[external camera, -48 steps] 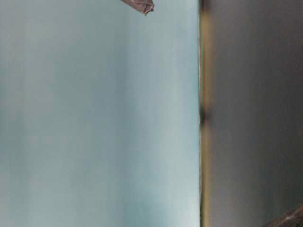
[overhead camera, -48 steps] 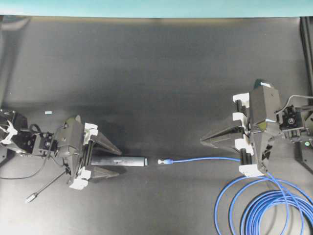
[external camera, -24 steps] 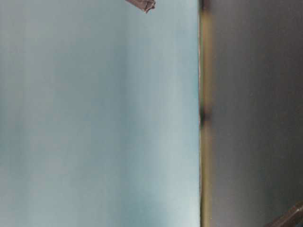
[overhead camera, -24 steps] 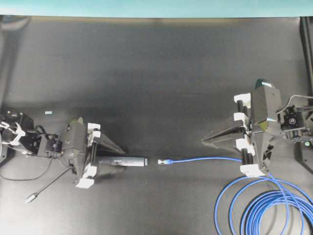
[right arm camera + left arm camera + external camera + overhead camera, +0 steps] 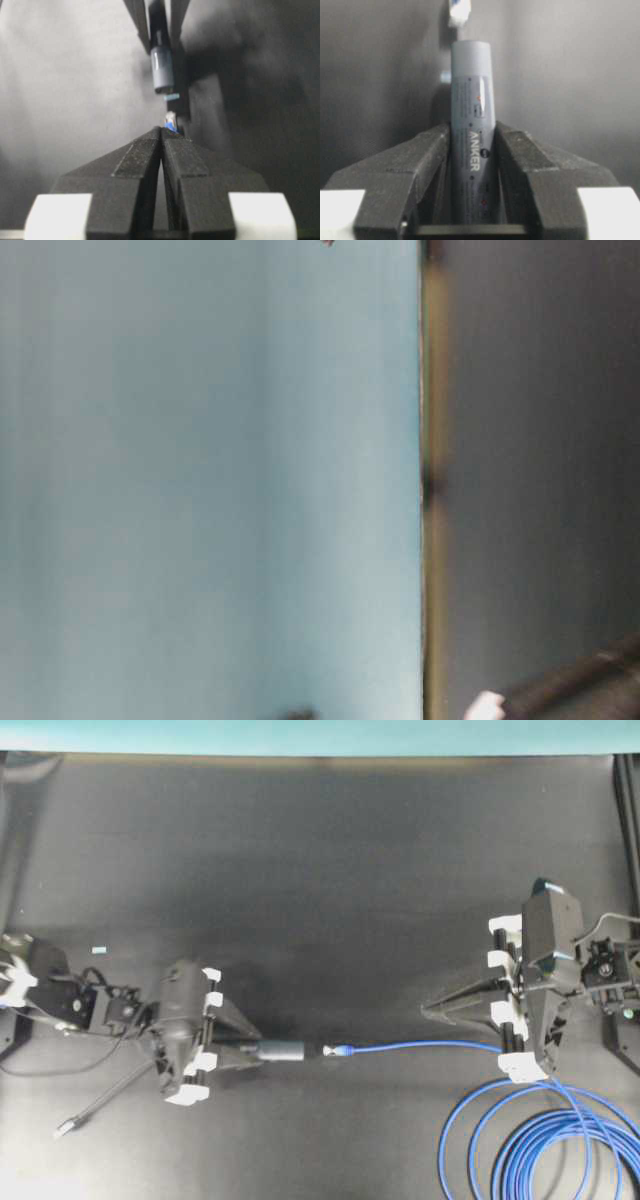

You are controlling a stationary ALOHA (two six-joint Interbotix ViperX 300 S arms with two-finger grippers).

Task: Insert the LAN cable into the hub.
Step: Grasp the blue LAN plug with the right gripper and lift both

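The hub (image 5: 282, 1050) is a slim dark-grey bar held just off the mat at lower left. My left gripper (image 5: 247, 1051) is shut on it, and the left wrist view shows both fingers pressed to the sides of the hub (image 5: 472, 115). The LAN cable (image 5: 420, 1045) is bright blue. Its clear plug (image 5: 338, 1049) lies just right of the hub's free end, with a small gap between them. The plug (image 5: 459, 12) shows beyond the hub's tip. My right gripper (image 5: 430, 1011) is shut and empty, beside the cable's straight run. Past its tips lie the plug (image 5: 170, 121) and the hub (image 5: 162, 70).
The cable's loops (image 5: 545, 1150) fill the lower right corner, passing under the right arm. The hub's thin grey cord ends in a silver plug (image 5: 66, 1125) at lower left. A small pale tag (image 5: 98, 949) lies on the black mat. The table-level view is blurred.
My left gripper slid right along the hub and its jaws closed from wide open onto it. The right gripper drifted slightly to the right. The plug has not moved.
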